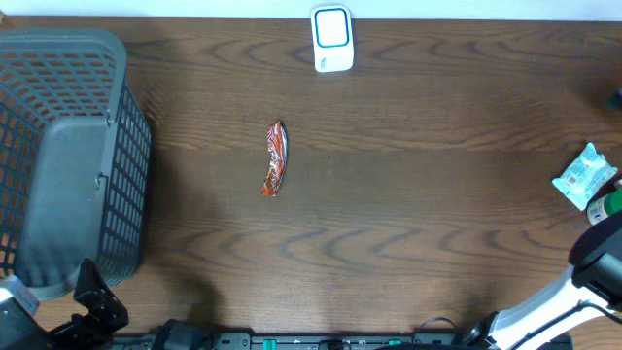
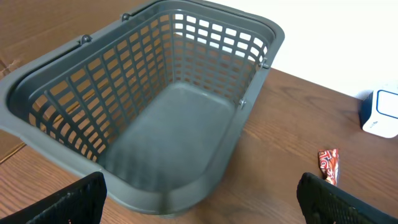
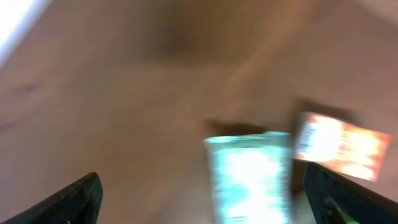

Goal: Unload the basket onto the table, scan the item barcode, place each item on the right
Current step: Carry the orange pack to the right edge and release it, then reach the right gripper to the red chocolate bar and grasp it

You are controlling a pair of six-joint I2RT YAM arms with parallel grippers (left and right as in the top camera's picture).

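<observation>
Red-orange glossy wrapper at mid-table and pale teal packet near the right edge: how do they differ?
Colour: the red-orange glossy wrapper is red with pale marks; the pale teal packet is light blue-green and white. Shape: the wrapper is long and narrow; the packet is broader, nearly square. Place: the wrapper lies alone mid-table; the packet lies near the right edge. Both rest on the brown wooden table.

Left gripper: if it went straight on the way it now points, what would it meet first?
The grey basket. Its near wall lies straight ahead of the left gripper, between its open jaws, so contact there seems likely first, though depth is unclear.
</observation>
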